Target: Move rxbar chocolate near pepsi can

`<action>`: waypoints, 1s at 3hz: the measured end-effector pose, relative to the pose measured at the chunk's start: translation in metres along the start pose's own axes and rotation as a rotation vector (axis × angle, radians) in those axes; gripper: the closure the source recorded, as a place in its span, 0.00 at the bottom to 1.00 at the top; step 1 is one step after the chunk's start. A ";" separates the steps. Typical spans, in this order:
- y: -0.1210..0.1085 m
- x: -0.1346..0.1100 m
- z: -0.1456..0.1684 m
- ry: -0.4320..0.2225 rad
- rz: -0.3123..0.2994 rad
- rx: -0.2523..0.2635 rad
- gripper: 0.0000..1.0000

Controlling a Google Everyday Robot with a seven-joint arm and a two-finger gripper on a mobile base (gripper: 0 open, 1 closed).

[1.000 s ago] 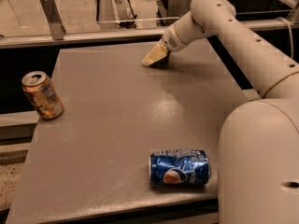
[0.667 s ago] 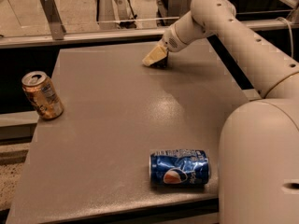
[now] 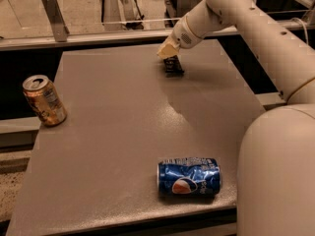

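The rxbar chocolate is a small dark bar at the far middle of the grey table. My gripper is directly on top of it, its pale fingertips closed on the bar's upper end. The bar hangs just above the tabletop over a small shadow. The pepsi can is blue and dented, and lies on its side near the front edge, far from the bar. My white arm reaches in from the right.
A gold can stands upright near the table's left edge. A metal rail runs along the back of the table. My robot body fills the lower right corner beside the pepsi can.
My gripper has risen slightly and shifted a little right. More of the dark bar shows beneath it. Both cans are still.
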State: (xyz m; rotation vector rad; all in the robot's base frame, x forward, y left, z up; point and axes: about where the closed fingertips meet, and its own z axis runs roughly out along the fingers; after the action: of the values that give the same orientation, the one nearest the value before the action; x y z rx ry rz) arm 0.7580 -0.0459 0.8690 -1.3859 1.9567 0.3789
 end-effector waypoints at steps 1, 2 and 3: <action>0.022 -0.017 -0.021 0.004 -0.089 -0.047 1.00; 0.049 -0.017 -0.036 0.033 -0.150 -0.108 1.00; 0.075 -0.002 -0.053 0.084 -0.161 -0.153 1.00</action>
State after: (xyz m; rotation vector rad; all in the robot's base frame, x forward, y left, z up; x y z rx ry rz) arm 0.6704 -0.0472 0.8964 -1.6693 1.8983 0.4075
